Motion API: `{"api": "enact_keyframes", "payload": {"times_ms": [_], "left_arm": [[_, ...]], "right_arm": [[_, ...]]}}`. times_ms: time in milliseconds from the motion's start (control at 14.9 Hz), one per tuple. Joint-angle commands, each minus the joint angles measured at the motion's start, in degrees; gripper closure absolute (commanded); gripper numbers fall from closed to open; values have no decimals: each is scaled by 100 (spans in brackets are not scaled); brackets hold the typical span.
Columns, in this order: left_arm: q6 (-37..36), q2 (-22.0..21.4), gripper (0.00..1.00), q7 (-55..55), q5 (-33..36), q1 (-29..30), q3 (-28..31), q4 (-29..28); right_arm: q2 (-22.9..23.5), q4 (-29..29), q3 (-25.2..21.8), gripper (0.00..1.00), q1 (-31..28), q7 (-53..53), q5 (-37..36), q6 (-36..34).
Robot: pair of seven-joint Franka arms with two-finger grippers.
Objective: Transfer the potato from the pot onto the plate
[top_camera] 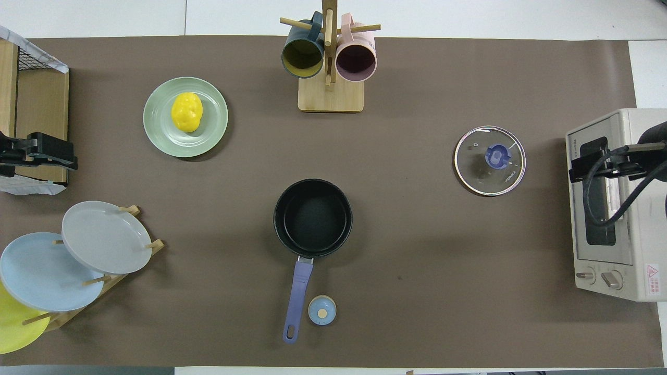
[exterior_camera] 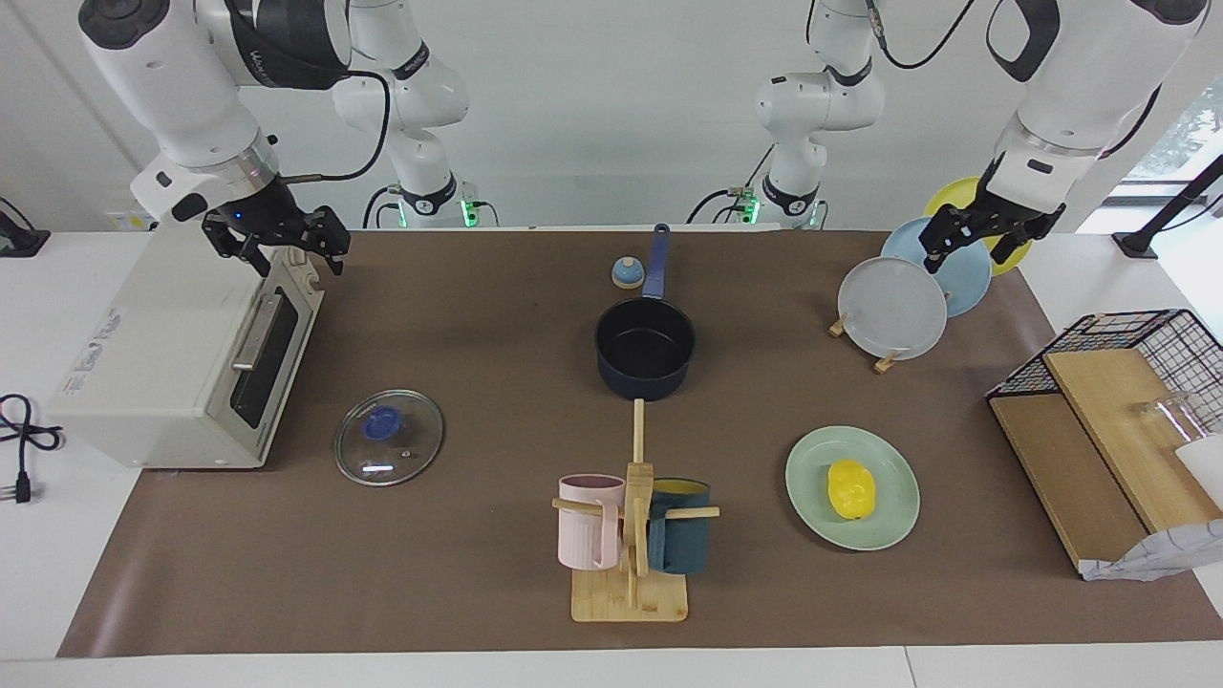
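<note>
The yellow potato [exterior_camera: 850, 488] [top_camera: 186, 111] lies in the middle of the mint-green plate [exterior_camera: 895, 511] [top_camera: 161, 127], toward the left arm's end of the table. The dark navy pot [exterior_camera: 645, 346] [top_camera: 312, 217] stands empty mid-table, its blue handle pointing toward the robots. My left gripper [exterior_camera: 984, 236] [top_camera: 52, 156] is open and empty, raised high near the plate rack, well away from the plate. My right gripper [exterior_camera: 277, 244] [top_camera: 578, 169] is open and empty and waits over the toaster oven.
A toaster oven [exterior_camera: 182, 354] and a glass lid [exterior_camera: 389, 437] are at the right arm's end. A mug rack [exterior_camera: 631, 535] holds pink and teal mugs. A plate rack [exterior_camera: 893, 306] holds grey, light blue and yellow plates. A wire basket [exterior_camera: 1127, 401] sits beside the plate.
</note>
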Motion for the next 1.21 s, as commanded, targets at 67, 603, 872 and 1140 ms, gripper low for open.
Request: {"api": "enact_keyframes", "payload": {"times_ms": [67, 603, 872, 1140], "left_arm": [[659, -263, 0, -44, -179, -105, 138, -363], [750, 0, 0, -220, -515, -70, 41, -381], [284, 106, 0, -176, -410, -26, 15, -188], [64, 97, 0, -176, -401, -26, -3, -179]], "right_arm": [[-39, 17, 13, 0, -31, 27, 90, -87], [-39, 17, 13, 0, -31, 27, 90, -87], [-39, 17, 13, 0, -31, 27, 90, -87], [-39, 17, 13, 0, -31, 27, 90, -87]]}}
